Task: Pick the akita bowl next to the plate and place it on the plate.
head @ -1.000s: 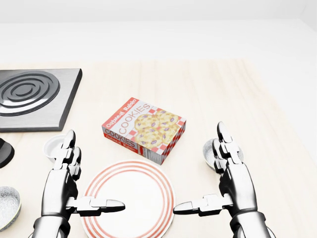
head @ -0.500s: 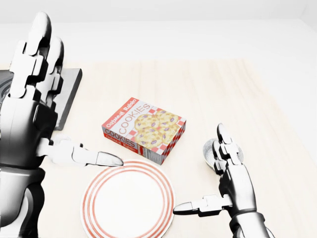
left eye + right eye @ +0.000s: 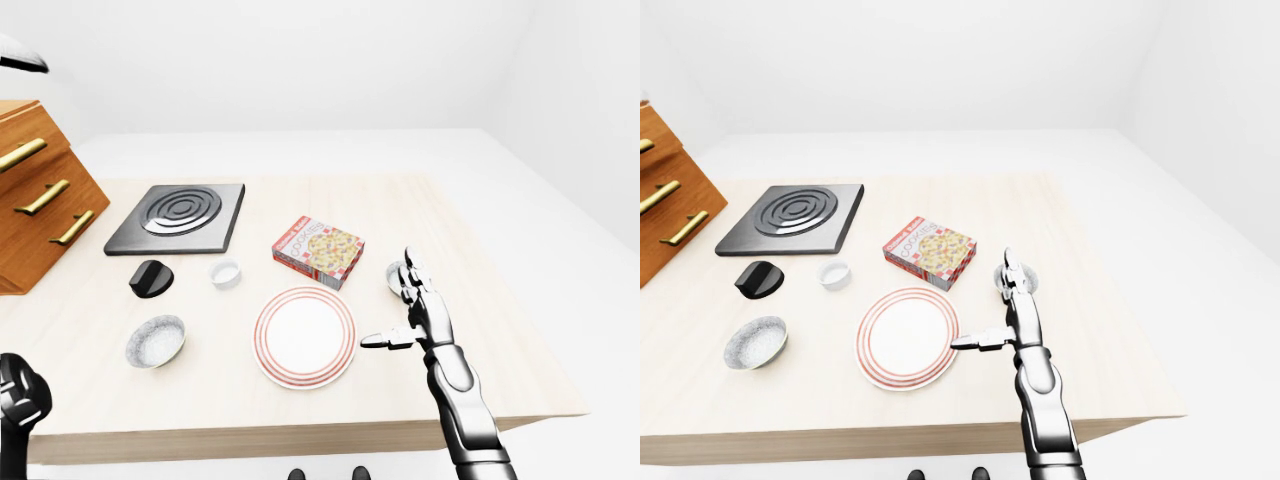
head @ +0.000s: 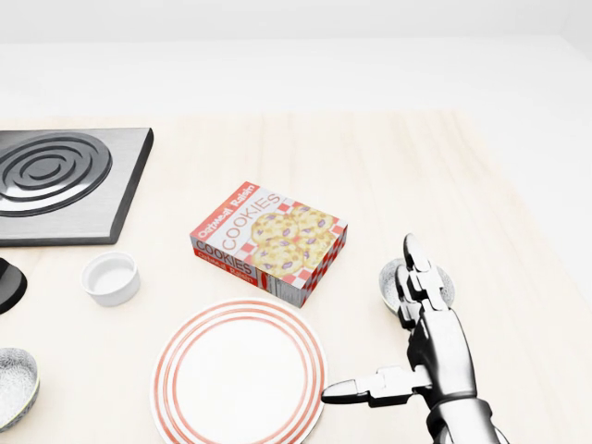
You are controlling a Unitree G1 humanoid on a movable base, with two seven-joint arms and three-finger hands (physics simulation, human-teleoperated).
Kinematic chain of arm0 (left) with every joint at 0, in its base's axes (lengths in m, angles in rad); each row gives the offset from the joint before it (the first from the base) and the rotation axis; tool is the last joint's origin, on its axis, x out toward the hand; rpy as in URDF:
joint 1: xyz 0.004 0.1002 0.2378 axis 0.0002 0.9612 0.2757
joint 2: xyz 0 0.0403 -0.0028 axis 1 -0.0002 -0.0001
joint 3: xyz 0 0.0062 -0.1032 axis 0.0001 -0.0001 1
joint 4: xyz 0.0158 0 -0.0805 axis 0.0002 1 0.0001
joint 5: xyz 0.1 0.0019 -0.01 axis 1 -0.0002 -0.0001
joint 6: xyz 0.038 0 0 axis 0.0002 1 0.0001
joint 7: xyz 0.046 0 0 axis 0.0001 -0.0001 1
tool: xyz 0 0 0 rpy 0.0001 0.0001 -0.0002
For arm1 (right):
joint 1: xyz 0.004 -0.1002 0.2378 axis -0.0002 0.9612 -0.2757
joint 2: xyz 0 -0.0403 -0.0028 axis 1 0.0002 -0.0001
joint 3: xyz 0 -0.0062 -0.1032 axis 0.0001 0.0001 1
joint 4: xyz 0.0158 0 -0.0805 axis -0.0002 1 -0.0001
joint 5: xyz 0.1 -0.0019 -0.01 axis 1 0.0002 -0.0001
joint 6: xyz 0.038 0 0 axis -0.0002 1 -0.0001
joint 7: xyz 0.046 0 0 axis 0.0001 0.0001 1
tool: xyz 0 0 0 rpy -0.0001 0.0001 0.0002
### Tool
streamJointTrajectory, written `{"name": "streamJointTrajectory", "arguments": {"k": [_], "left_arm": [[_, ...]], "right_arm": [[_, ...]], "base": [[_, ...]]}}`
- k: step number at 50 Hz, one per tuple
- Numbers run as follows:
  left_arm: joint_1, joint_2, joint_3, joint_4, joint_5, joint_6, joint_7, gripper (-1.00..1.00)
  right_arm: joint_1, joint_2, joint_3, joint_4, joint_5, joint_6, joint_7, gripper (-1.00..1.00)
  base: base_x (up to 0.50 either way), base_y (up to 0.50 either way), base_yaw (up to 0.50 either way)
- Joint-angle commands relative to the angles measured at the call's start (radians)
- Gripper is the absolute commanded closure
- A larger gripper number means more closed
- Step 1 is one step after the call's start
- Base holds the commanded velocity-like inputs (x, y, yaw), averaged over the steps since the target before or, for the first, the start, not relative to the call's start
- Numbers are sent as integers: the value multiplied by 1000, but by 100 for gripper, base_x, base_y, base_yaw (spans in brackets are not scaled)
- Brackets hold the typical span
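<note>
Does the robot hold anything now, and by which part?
Nothing is held. The open right hand stands at the small grey bowl beside the red-ringed white plate, not closed round it; the left hand hangs apart.

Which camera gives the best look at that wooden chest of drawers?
The left-eye view: the wooden chest of drawers shows its slanting face and three brass handles there. The right-eye view catches only a slice of it at its left edge, and the head view misses it altogether.
</note>
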Motion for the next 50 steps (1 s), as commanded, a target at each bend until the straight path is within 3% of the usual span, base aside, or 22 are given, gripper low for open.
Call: {"name": "streamJointTrajectory", "arguments": {"k": [1, 4, 7, 10, 13, 14, 16, 18, 20, 24, 27, 28, 36, 41, 50], "left_arm": [[20, 528, 139, 449, -277, 0, 32, -100], [240, 667, 219, 611, -421, 0, 58, -100], [455, 768, 291, 781, -552, 0, 65, -100], [609, 825, 364, 942, -615, 0, 29, -100], [707, 824, 436, 1092, -569, 0, -32, -100], [736, 807, 463, 1161, -546, -42, -50, -100], [779, 780, 495, 1222, -536, -85, -56, -100], [837, 735, 512, 1264, -517, -175, -52, -100], [859, 709, 527, 1271, -545, -166, -56, -100], [902, 644, 521, 1266, -564, -175, -39, -100], [917, 568, 496, 1262, -580, -175, -19, -100], [921, 567, 493, 1261, -586, -175, -18, -100], [917, 410, 411, 1226, -589, -175, 22, -100], [913, 338, 374, 1230, -590, -175, 34, -100], [941, 340, 370, 1259, -634, -175, 18, -100]], "right_arm": [[2, -1, -1, 7, -7, -9, -6, -100], [7, 1, 2, -2, -10, -5, -8, -100], [8, 1, 2, -9, -11, 3, -10, -100], [7, 1, 2, 5, -13, -10, -11, -100], [2, 1, 1, 10, -14, -10, -13, -100], [4, 1, 2, 11, -15, -12, -14, -100], [3, 1, 2, 24, -15, -25, -14, -100], [4, 2, 2, 15, -15, -17, -15, -100], [4, 2, 1, 17, -15, -19, -16, -100], [3, 1, 2, 25, -17, -27, -17, -100], [4, 0, 3, 16, -20, -20, -17, -100], [4, 0, 3, 15, -20, -19, -17, -100], [4, -1, 2, 27, -24, -26, -15, -100], [-6, -2, -4, 44, -29, -31, -21, -100], [-11, -5, 6, 60, -68, -25, -37, -100]], "base": [[0, 0, 0], [0, 0, 0], [0, 0, 0], [0, 0, 0], [0, 0, 0], [0, 0, 0], [0, 0, 0], [0, 0, 0], [0, 0, 0], [0, 0, 0], [0, 0, 0], [0, 0, 0], [0, 0, 0], [0, 0, 0], [0, 0, 0]]}}
